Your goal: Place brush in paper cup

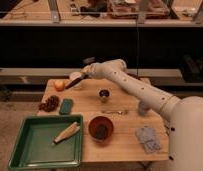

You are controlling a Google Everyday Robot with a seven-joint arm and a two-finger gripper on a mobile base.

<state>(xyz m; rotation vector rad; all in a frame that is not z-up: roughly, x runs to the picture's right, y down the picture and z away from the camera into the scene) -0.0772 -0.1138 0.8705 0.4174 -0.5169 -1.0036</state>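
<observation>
The brush is a slim dark stick, tilted down to the left. My gripper is shut on its upper end, above the table's far left part. The white paper cup stands upright at the back left of the table, next to an orange fruit. The brush crosses in front of the cup, with its lower tip just left of and below the cup's side. I cannot tell whether the brush touches the cup.
A small dark metal cup and a silver spoon lie mid-table. A green tray holds a pale husk. There are also a red bowl, a dark cluster, a green sponge and a grey cloth.
</observation>
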